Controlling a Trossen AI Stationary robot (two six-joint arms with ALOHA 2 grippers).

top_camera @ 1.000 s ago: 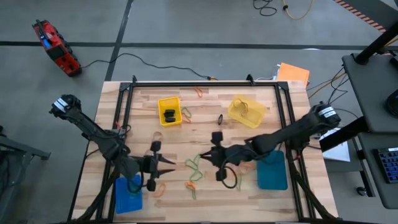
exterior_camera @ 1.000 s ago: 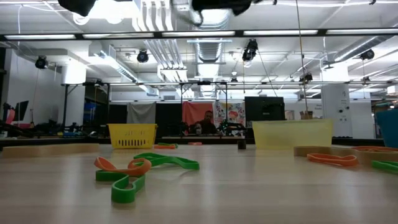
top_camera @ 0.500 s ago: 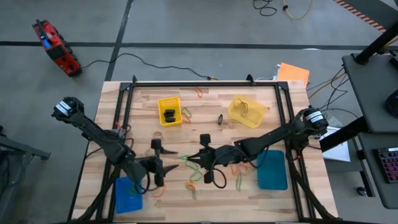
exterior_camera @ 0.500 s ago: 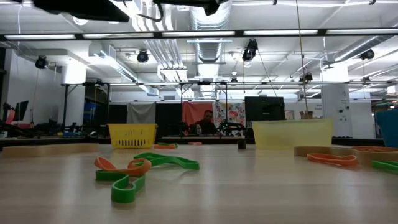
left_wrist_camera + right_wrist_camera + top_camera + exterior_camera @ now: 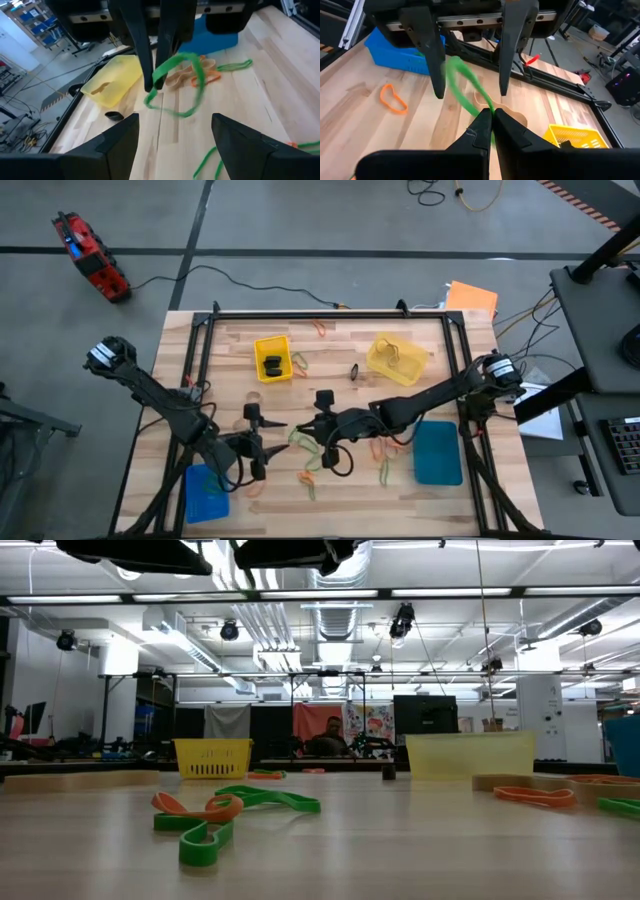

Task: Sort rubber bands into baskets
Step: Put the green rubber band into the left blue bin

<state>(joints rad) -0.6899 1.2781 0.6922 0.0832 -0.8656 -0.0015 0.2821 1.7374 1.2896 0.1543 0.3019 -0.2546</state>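
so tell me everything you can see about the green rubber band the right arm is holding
The thin green rubber band is a single floppy loop of bright, stretchy-looking rubber. The right end effector is shut on one end of it, so it hangs off the wooden table, its free loop blurred in mid-air. In both wrist views the band reaches between the spread fingers of the open left end effector; whether those fingers touch it cannot be told. Nothing else touches it.

The table [image 5: 440, 500] is made of pale, matt wood planks. The baskets [image 5: 271, 356] are made of smooth plastic, one translucent [image 5: 398, 360]. The rubber bands [image 5: 205, 836] appear matt and flexible.
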